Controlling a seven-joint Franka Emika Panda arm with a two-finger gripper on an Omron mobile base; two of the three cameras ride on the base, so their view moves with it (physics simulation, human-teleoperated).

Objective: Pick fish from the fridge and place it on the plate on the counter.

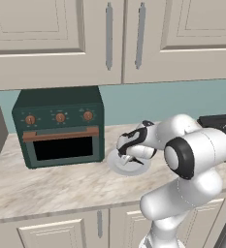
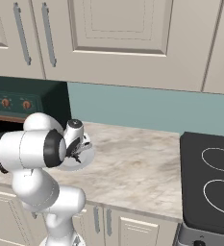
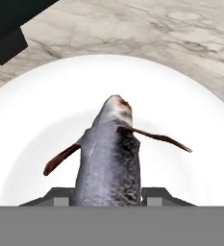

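In the left base view, the white arm bends forward over the beige marble tabletop (image 1: 61,186). The tool (image 1: 130,157) points down over a small white plate (image 1: 115,167) that lies on the tabletop, just to the right of a dark green toaster oven (image 1: 59,127). A thin dark shape lies on the plate under the tool; this is the fish (image 1: 135,161), but it is too small here to see clearly. Cream wall cabinets (image 1: 56,38) with grey bar handles hang above, and the corner of a black stove top (image 1: 218,123) shows at the right edge, behind the arm.

In the right base view, the arm rises at the lower left and its big joint covers part of the plate (image 2: 84,156). The tool (image 2: 76,151) hangs just over the plate. The toaster oven (image 2: 17,103) stands at the left, behind the arm, and the black stove top (image 2: 209,180) with its pale rings lies well apart at the right.

In the hand view, the dark grey fish (image 3: 111,158) lies in the middle of the plate (image 3: 46,110), its head pointing away from the camera and its thin brown fins spread to both sides. The two dark fingertips (image 3: 53,197) stand at each side of the fish's body, very near it. I cannot tell if they press on the fish or are already a little free of it. A black corner of the toaster oven (image 3: 10,29) shows at the top left
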